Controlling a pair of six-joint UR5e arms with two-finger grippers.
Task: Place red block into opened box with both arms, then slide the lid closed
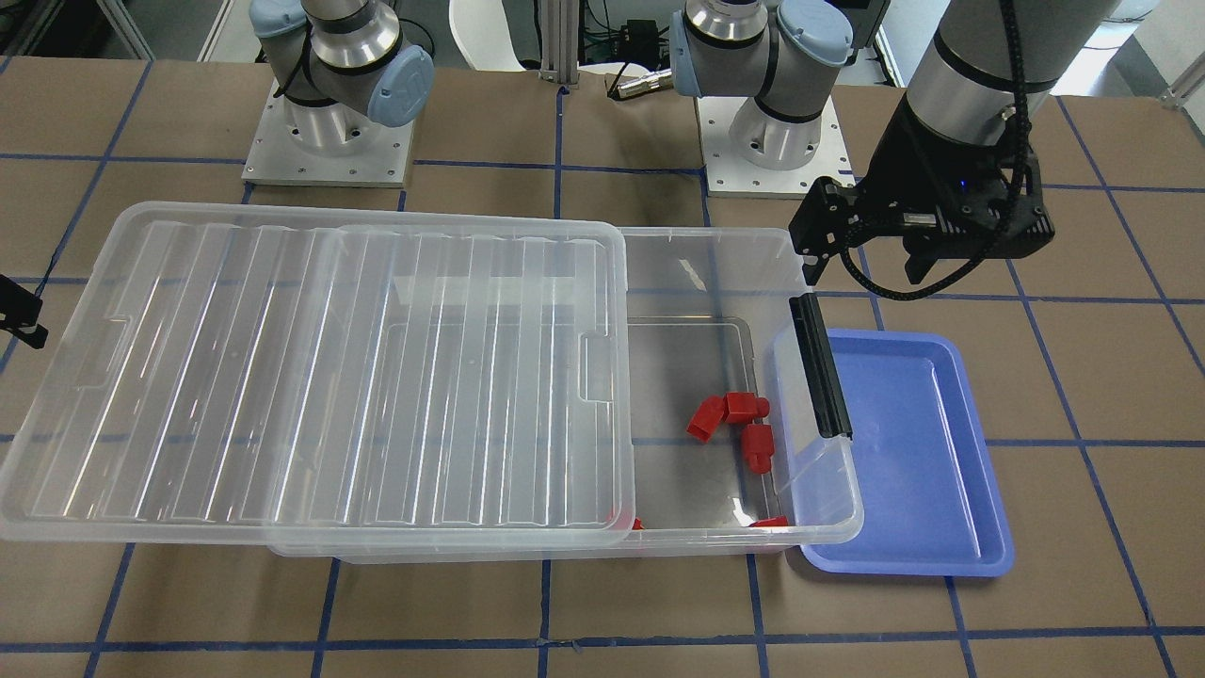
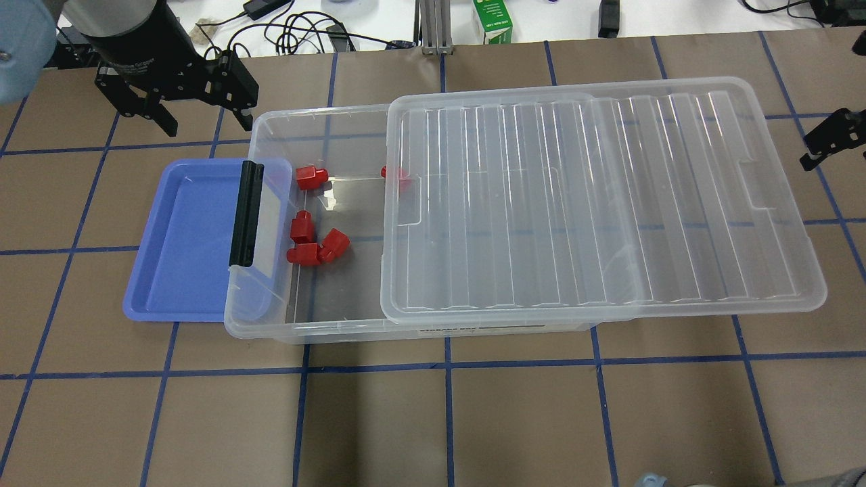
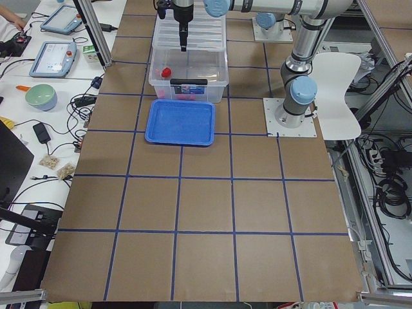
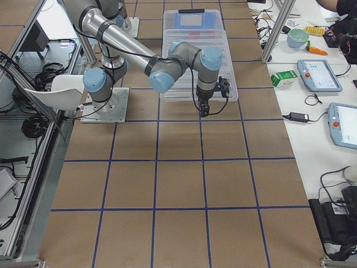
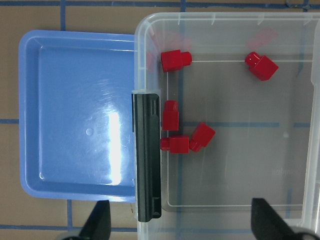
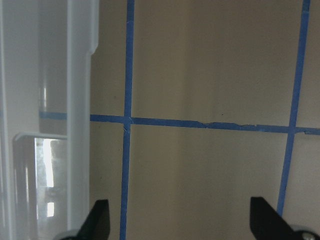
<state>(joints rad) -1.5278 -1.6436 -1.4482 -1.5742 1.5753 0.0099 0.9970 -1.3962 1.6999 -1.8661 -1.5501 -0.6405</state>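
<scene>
Several red blocks [image 5: 174, 144] lie on the floor of the clear box [image 2: 318, 331], at its uncovered end by the black clip bar [image 5: 147, 155]. One more red block [image 2: 392, 173] sits partly under the lid's edge. The ribbed clear lid [image 2: 595, 203] rests on the box, slid toward my right and overhanging that end. My left gripper [image 2: 203, 122] hangs open and empty high above the middle of the box's clip end. My right gripper [image 6: 180, 225] is open over bare table, just beyond the lid's overhanging short end [image 6: 80, 100], and holds nothing.
A shallow blue tray [image 2: 183, 250] lies against the clip end of the box, partly under its rim. Both arm bases [image 1: 325, 132] stand behind the box. Brown table with blue tape lines surrounds it; cables and a green carton [image 2: 492, 20] lie beyond the far edge.
</scene>
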